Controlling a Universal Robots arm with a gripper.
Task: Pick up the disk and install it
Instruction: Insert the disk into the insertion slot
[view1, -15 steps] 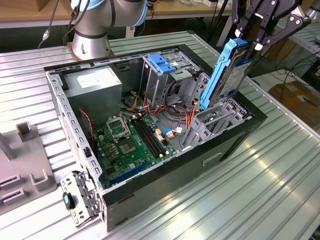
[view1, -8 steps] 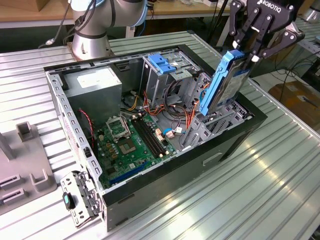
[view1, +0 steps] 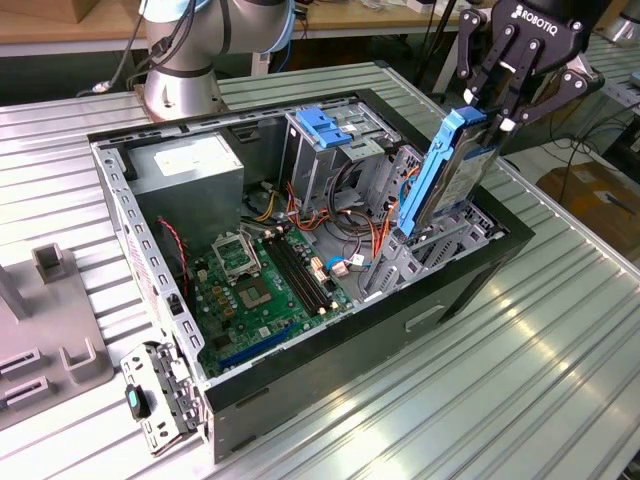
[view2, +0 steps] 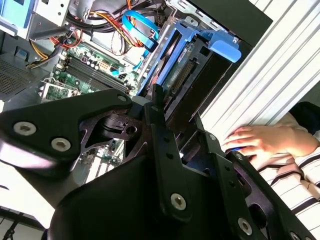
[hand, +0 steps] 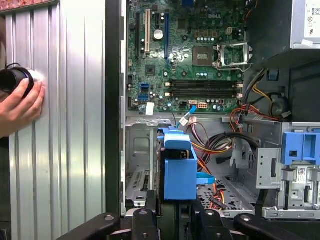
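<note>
The disk (view1: 450, 175) stands nearly on end, grey metal with blue edge rails, at the exterior view's right end of the open computer case (view1: 470, 280). My gripper (view1: 487, 118) is shut on its upper end. The disk's lower end reaches down to the drive bay (view1: 440, 250) inside the case. In the first wrist view the disk (hand: 179, 167) shows end-on as a blue block rising from between the black fingers (hand: 145, 220). In the second wrist view the disk (view2: 187, 65) runs away from the fingers (view2: 159, 107) toward the case wall.
Inside the case lie the green motherboard (view1: 260, 290), a grey power-supply box (view1: 190, 165), a metal cage with a blue latch (view1: 325, 125) and loose orange and red cables (view1: 375, 235). A person's hand (hand: 20, 105) rests on the ribbed metal table (view1: 520, 380) beside the case. The arm's base (view1: 185, 60) stands behind.
</note>
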